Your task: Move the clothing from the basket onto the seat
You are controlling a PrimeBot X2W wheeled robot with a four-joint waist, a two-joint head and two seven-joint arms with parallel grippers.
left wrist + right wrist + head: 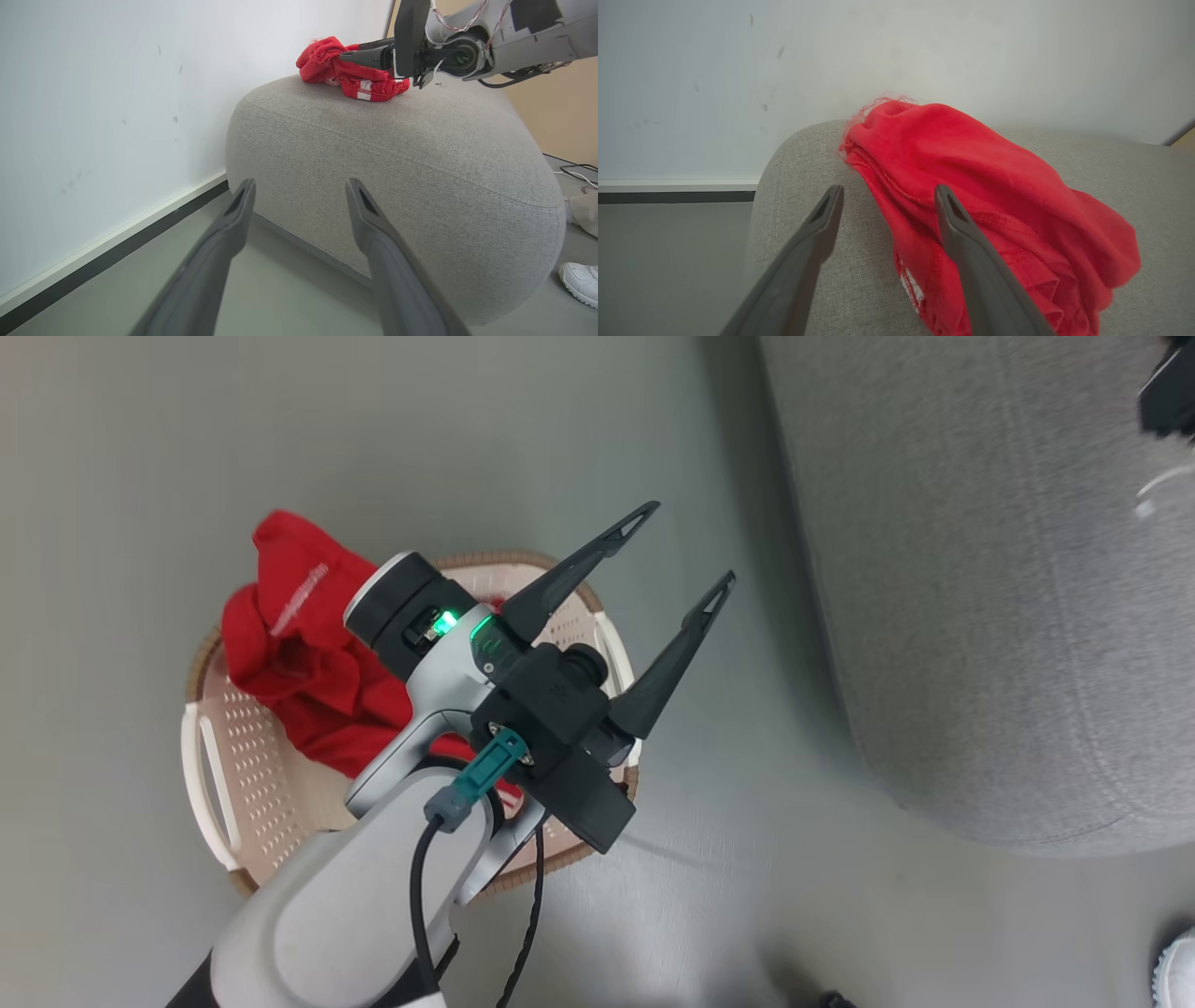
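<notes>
Our right gripper (888,191) stands wide at red clothing (971,186) on the seat (794,154); our left gripper (691,541) gapes empty by the basket (252,756).

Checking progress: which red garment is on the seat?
The white-trimmed garment lying on the seat by the right pincer; the other garment lies in the basket.

Red clothing (971,154), grey seat (420,163), cream basket (243,775).

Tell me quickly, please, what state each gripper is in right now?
Left gripper: open, holding nothing.
Right gripper: open, fingers apart over the red clothing lying on the seat.
</notes>
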